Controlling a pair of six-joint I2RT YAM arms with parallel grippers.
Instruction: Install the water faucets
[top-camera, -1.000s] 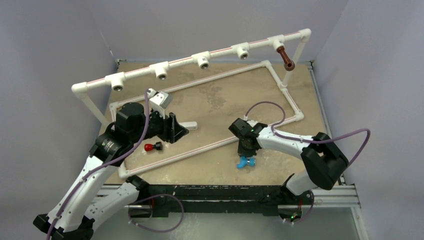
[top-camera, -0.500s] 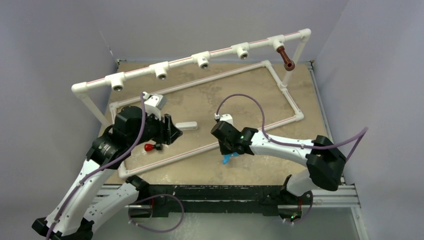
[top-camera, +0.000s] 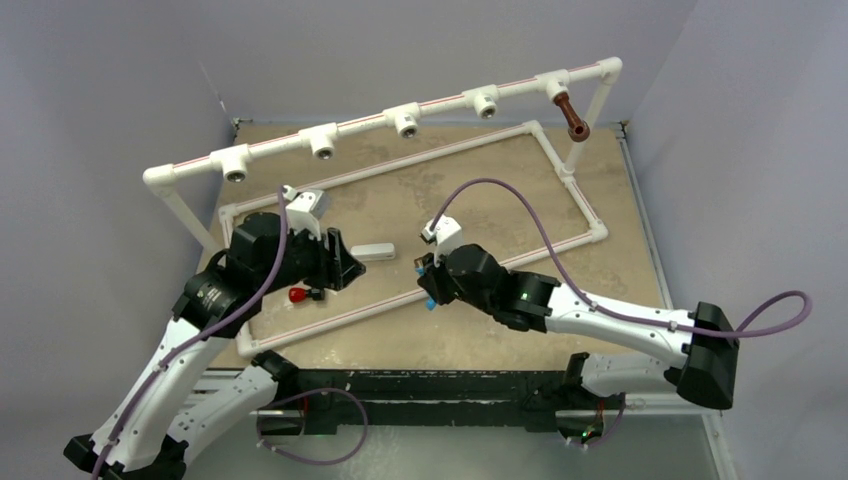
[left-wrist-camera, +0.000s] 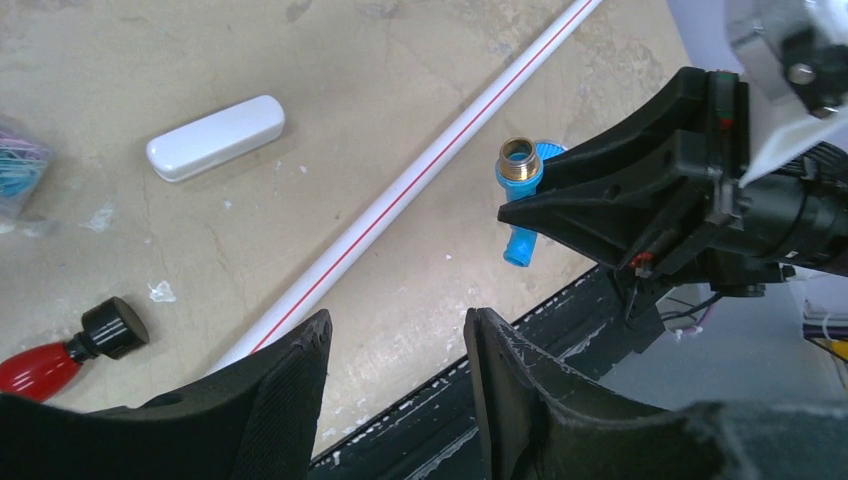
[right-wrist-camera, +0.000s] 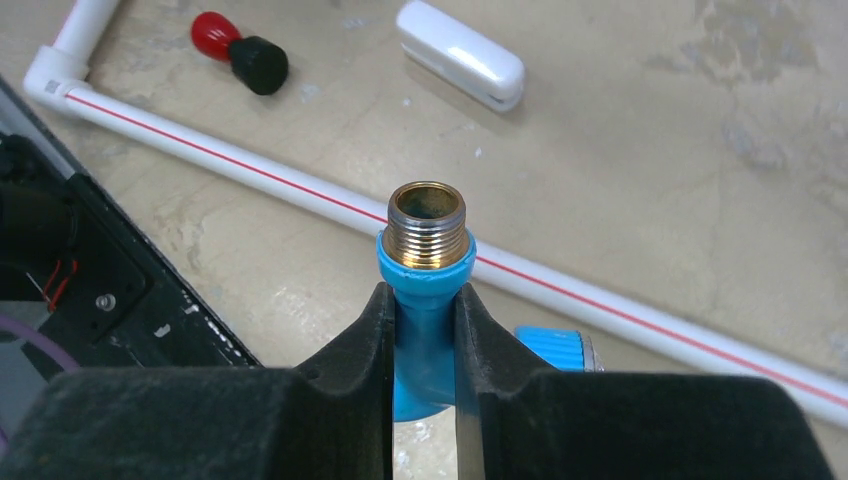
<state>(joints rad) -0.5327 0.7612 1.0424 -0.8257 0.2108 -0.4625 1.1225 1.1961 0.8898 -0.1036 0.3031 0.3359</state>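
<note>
The bright blue faucet (right-wrist-camera: 424, 330) with a brassy threaded end (right-wrist-camera: 427, 222) is clamped between my right gripper's (right-wrist-camera: 423, 300) fingers, threaded end pointing away from the wrist, above the low white pipe. It also shows in the left wrist view (left-wrist-camera: 520, 195), and in the top view only as bits of blue (top-camera: 430, 303) at the right gripper (top-camera: 428, 285). My left gripper (top-camera: 345, 262) is open and empty (left-wrist-camera: 395, 330), a short way left of it. The dark brown faucet (top-camera: 573, 118) hangs from the rightmost tee of the raised pipe.
The raised white pipe carries several open tees (top-camera: 405, 121) across the back. A low white pipe frame (top-camera: 560, 150) lies on the table. A small white block (top-camera: 372, 251) and a red-and-black piece (top-camera: 303, 294) lie near my left gripper.
</note>
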